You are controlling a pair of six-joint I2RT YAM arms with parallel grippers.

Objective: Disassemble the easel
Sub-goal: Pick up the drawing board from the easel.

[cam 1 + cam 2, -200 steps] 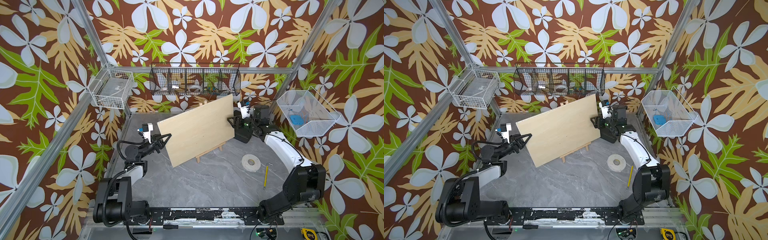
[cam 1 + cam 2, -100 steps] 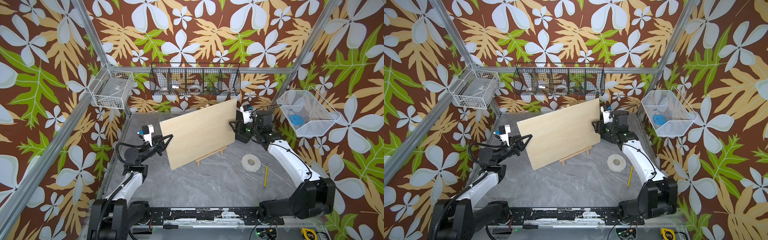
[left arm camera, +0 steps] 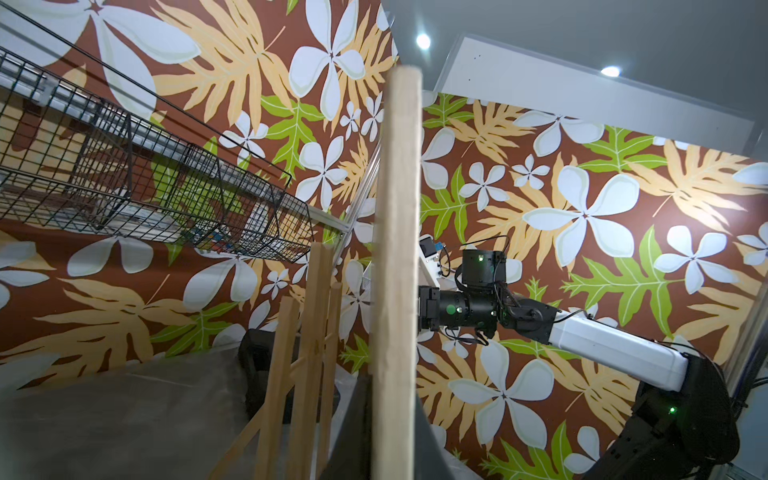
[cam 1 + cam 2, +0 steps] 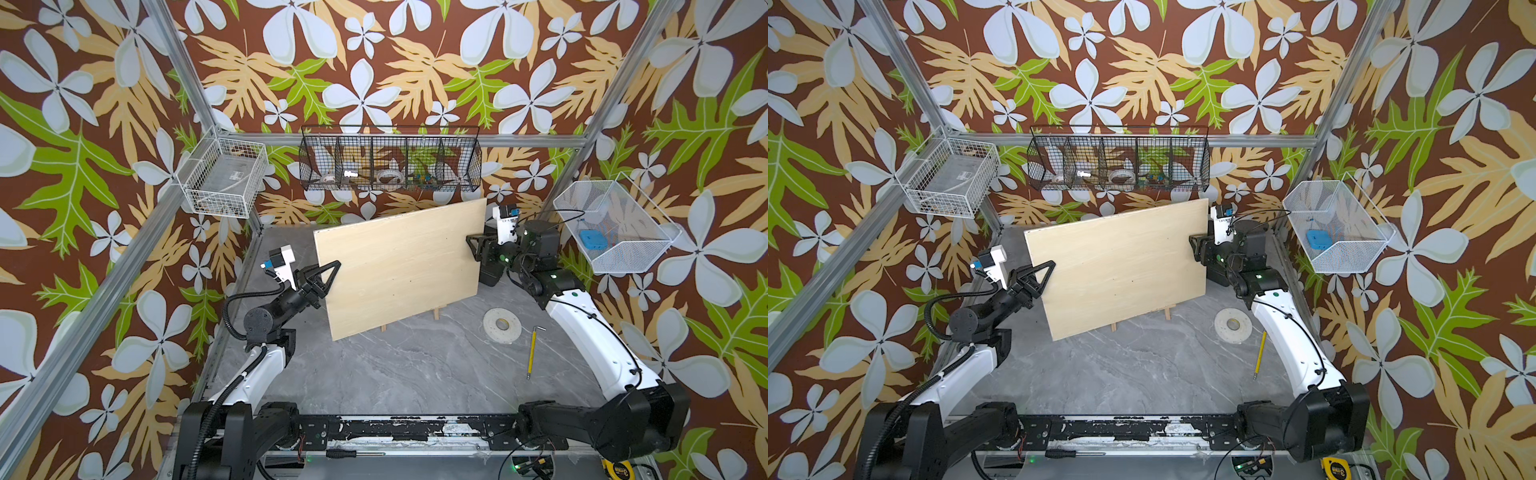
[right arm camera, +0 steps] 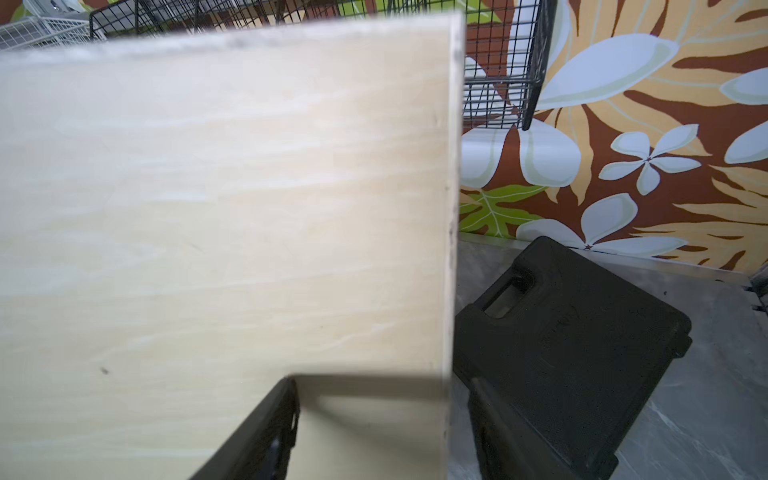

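A large pale plywood board (image 4: 399, 266) (image 4: 1117, 266) is held tilted above the grey floor and hides most of the easel. Only two easel feet (image 4: 435, 314) (image 4: 1168, 313) show under the board's lower edge in both top views. The left wrist view shows the easel's slats (image 3: 309, 353) behind the board's edge (image 3: 397, 249). My left gripper (image 4: 328, 274) (image 3: 392, 436) is shut on the board's left edge. My right gripper (image 4: 478, 249) (image 5: 382, 432) stands open at the board's right edge (image 5: 451, 249), one finger in front of the face and one past the edge.
A black case (image 5: 569, 332) lies behind the board's right edge. A white tape roll (image 4: 501, 325) and a yellow-handled tool (image 4: 531, 352) lie on the floor at the right. A black wire basket (image 4: 390, 158) and white baskets (image 4: 224, 183) (image 4: 615, 226) hang on the walls.
The board has shifted a little to the right and stands more upright. The right gripper has moved right along with its edge. The left arm has risen, still holding on.
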